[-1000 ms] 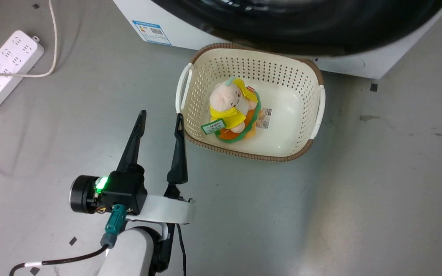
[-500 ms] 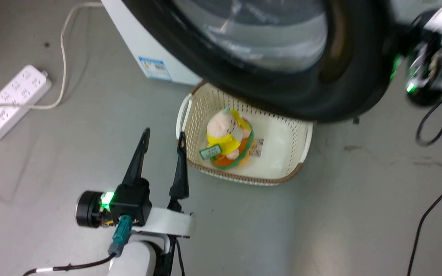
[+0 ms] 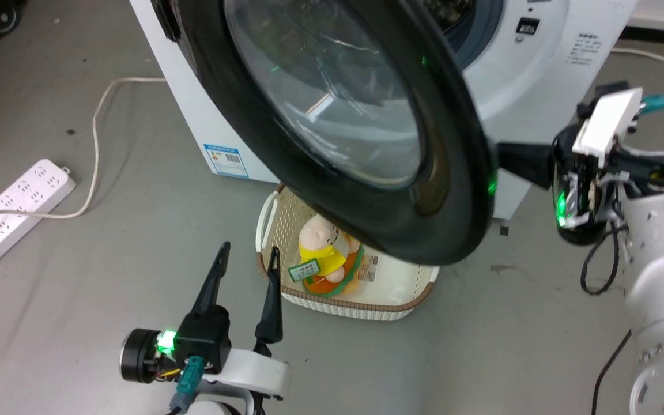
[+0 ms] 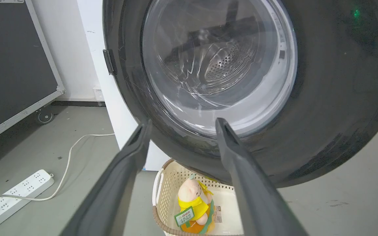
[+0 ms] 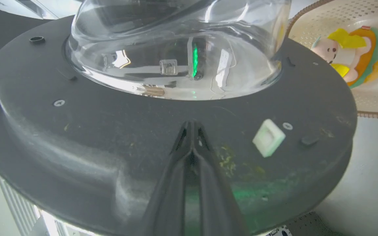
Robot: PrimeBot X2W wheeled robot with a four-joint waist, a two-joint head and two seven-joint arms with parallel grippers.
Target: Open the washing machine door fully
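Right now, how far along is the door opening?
Done: the washing machine door is unlatched and swung well clear of the washing machine, its drum opening exposed. In hand: the right gripper, jaws shut, seems to press the door's inner face. Left: probably swinging it wider. The left gripper hangs open beside the basket.

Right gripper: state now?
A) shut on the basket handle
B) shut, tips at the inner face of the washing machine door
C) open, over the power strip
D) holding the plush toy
B: in the right wrist view the right gripper has its two fingers pressed together with nothing between them, tips at the dark inner face of the washing machine door.
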